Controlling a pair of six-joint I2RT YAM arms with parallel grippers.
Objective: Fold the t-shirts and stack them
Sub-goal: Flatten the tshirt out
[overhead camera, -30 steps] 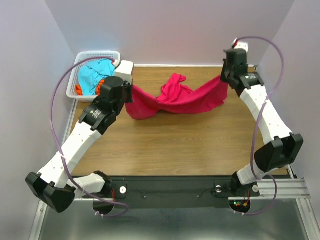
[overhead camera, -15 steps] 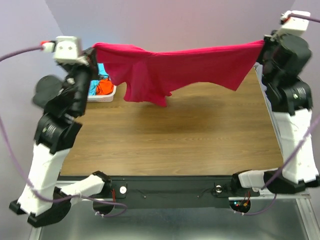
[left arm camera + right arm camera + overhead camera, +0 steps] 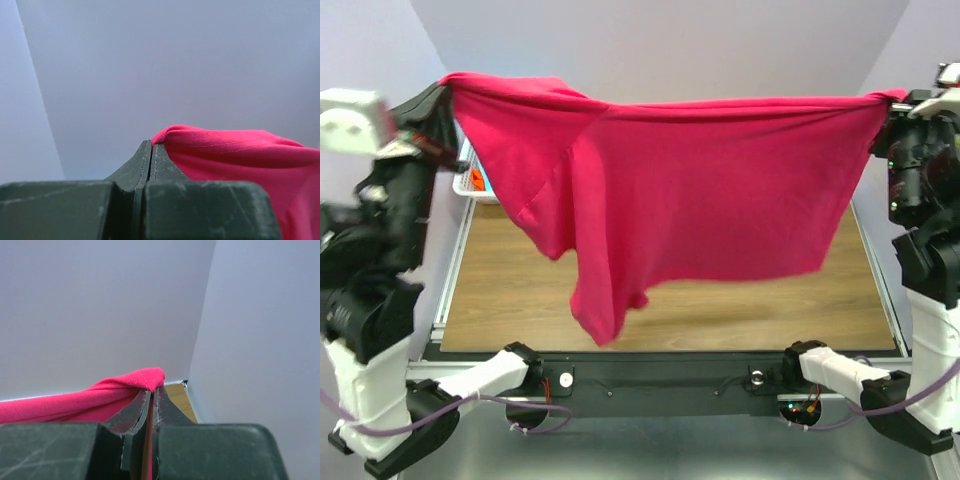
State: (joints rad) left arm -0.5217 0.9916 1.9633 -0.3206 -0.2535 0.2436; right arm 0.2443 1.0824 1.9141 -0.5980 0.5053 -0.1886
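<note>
Top view: crimson-pink t-shirt (image 3: pixel 700 200) hangs in the air above the worktop (image 3: pixel 750 310), stretched wide, long axis running left to right. Its top edge is nearly level and taut between the two claws, and the body drops down toward the near edge. The lower hem is uneven: the lowest fold hangs left of centre, the right part ends higher. Left claw (image 3: pixel 438 95) is clenched on the top left corner, arm reared up tall at the left side. Right claw (image 3: pixel 892 100) is clenched on the top right corner, arm raised upright at the right side. White lattice basket (image 3: pixel 468 172) peeks out behind the shirt at far left, with a scrap of orange t-shirt (image 3: pixel 477 182) in it. The worktop is brown wood grain, with pale lilac walls around it. Left wrist: left claw (image 3: pixel 151 145) has its jaws pressed together, pinching a bunched shirt edge (image 3: pixel 240 155) that trails off right; plain wall behind. Right wrist: right claw (image 3: pixel 152 390) has its jaws closed on a folded shirt corner (image 3: pixel 75 402), cloth running left; a wall corner and a sliver of worktop (image 3: pixel 177 395) lie beyond.
</note>
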